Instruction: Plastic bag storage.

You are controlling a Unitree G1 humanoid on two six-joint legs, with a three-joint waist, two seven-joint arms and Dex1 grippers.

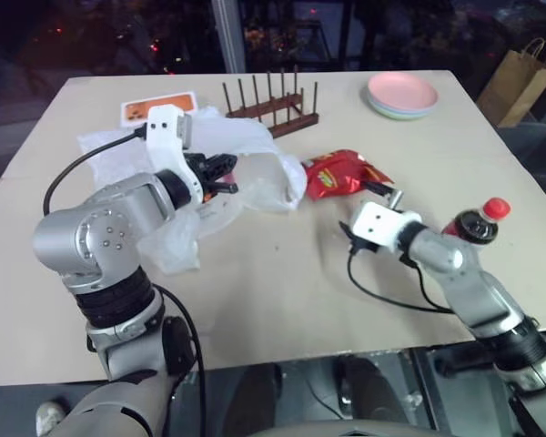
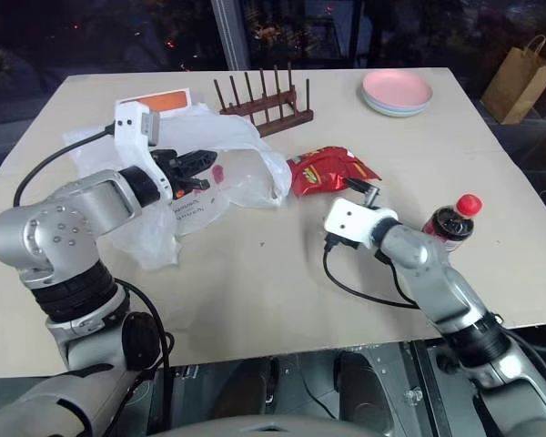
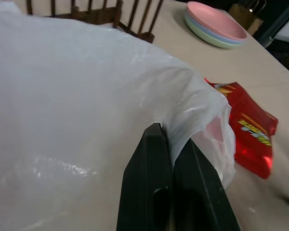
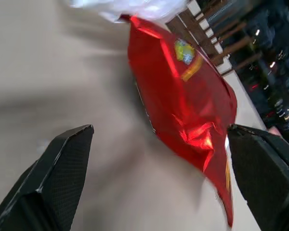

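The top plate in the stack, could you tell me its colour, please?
Pink, on the plate stack; the left wrist view shows it best.

We record the plastic bag (image 1: 255, 155) as translucent white with a patch of red print. Beside the bag, the snack packet (image 1: 344, 173) is glossy red with yellow and white markings. Behind the bag, the dish rack (image 1: 271, 102) is dark brown wood. Further from the bag, the stacked plates (image 1: 401, 95) run pink over pale green. The bottle (image 1: 476, 221) holds dark liquid under a red cap. The table (image 1: 282, 291) is plain beige. The paper bag (image 1: 519, 82) is brown.
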